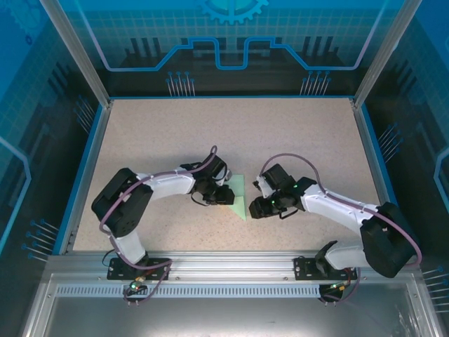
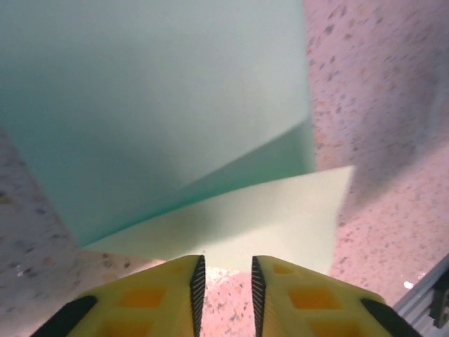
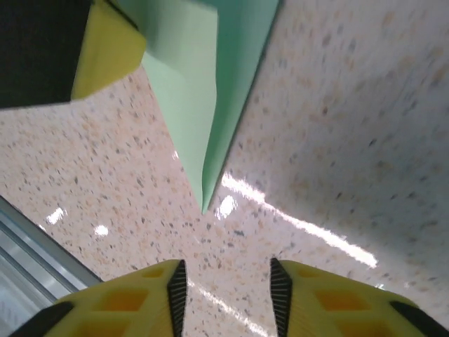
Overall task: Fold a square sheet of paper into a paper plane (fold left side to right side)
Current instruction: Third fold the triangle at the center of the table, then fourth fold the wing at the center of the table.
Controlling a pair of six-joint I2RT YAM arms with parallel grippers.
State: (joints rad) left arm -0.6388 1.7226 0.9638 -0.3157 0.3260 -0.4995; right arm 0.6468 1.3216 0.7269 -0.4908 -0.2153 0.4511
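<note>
The paper (image 1: 239, 198) lies flat on the worktop (image 1: 210, 133), about midway between the left and right edges and closer to the near edge than the far one. It is a creased, pointed shape with its tip aimed at the near edge. In the left wrist view one flap lies over another layer.

The left tool (image 2: 224, 270) is open only a narrow slit. Speckled worktop shows through the gap and nothing is between the fingers. Its tips sit right at the paper's left edge. Whether they touch the paper, I cannot tell.

The right tool (image 3: 224, 277) stands wider open and holds nothing. It is low over bare worktop just right of the paper, and the paper's tip lies a little ahead of its fingers, clear of them.
</note>
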